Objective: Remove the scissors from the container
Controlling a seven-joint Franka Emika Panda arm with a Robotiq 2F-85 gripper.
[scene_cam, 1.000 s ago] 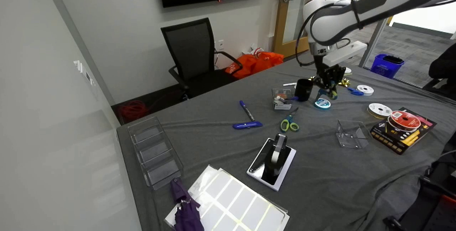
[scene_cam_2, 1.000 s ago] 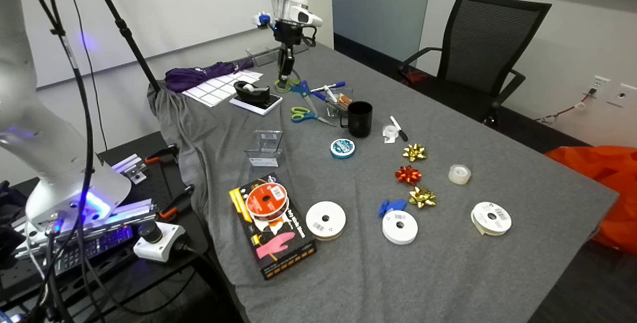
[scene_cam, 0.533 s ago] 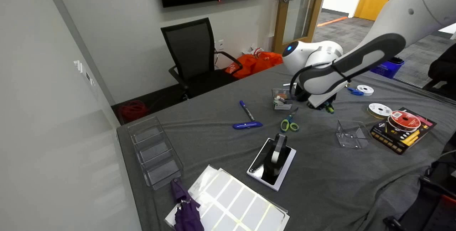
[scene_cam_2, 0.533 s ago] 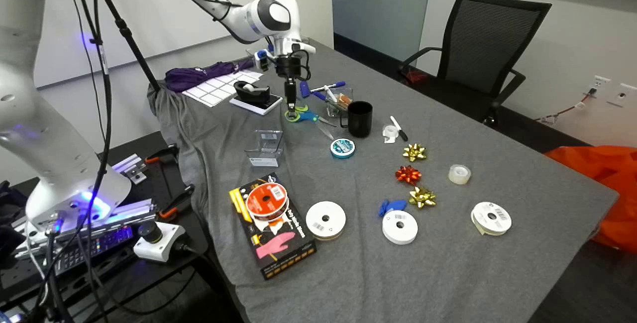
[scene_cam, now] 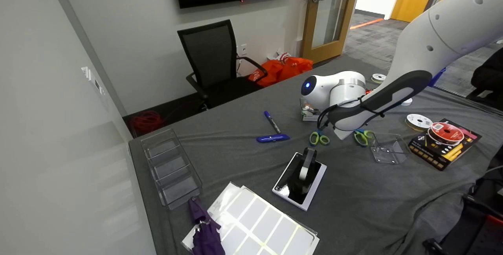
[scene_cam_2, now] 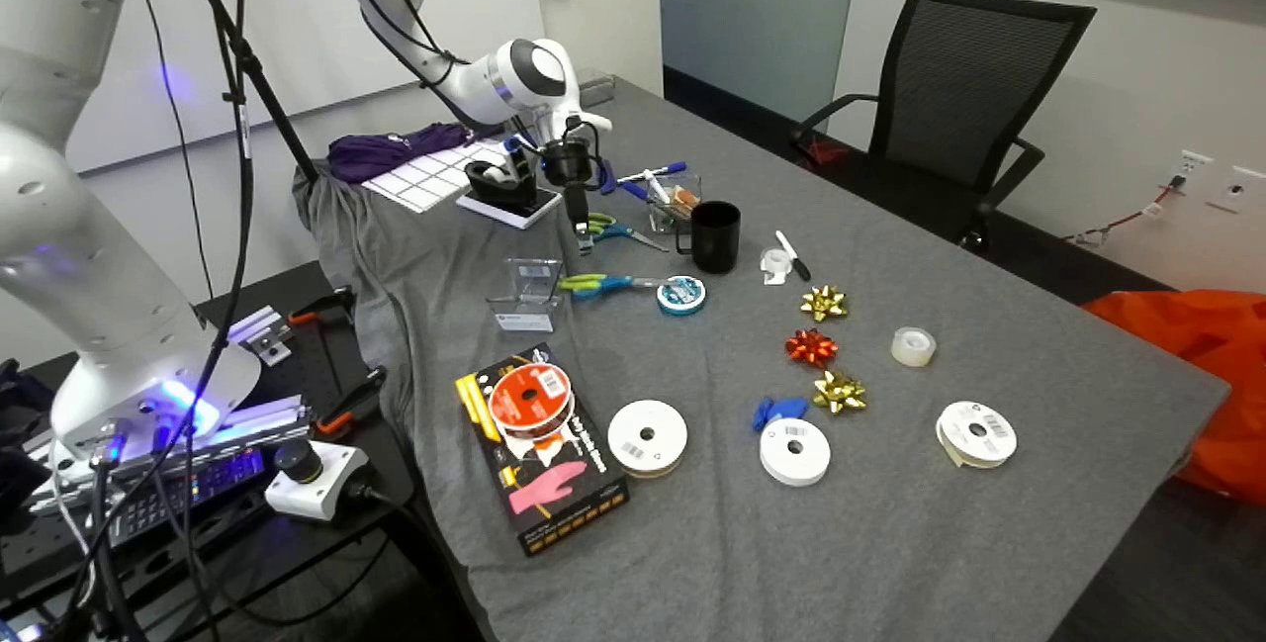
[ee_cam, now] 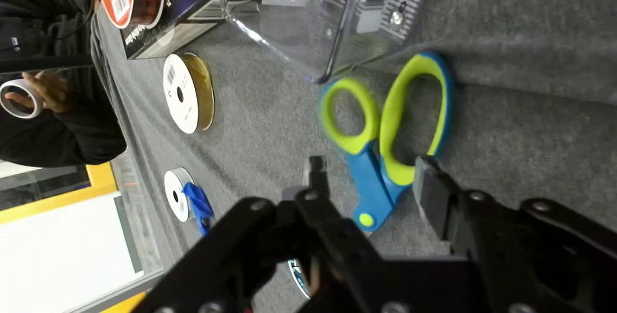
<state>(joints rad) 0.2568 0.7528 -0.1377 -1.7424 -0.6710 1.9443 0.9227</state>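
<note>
Since, in an exterior view, the near scissors (scene_cam_2: 613, 284) and the far scissors (scene_cam_2: 621, 230) are both out on the grey cloth (scene_cam_2: 890, 543), left of the black mug (scene_cam_2: 715, 236), I'd call the removal basically done, though I can't see down into the mug. My guess is the near pair's the one meant, as it's the pair under the gripper (ee_cam: 370, 164). Fingers (ee_cam: 434, 197) are apart, nothing clamped, tips hanging just above the handle end with a gap showing below them. Long axis runs left to right, handles left, just beside or touching the clear plastic holder (scene_cam_2: 527, 296), blades right, points up at or over the round blue tin (scene_cam_2: 680, 302). Wrist view has the neck of the scissors showing between the fingers, so they'd close pretty much square across the long axis. If it's a retreat, imo go straight up first, otherwise a fingertip could hook the bigger loop and drag the pair. If a regrab's wanted, it looks like a plain straight drop.
</note>
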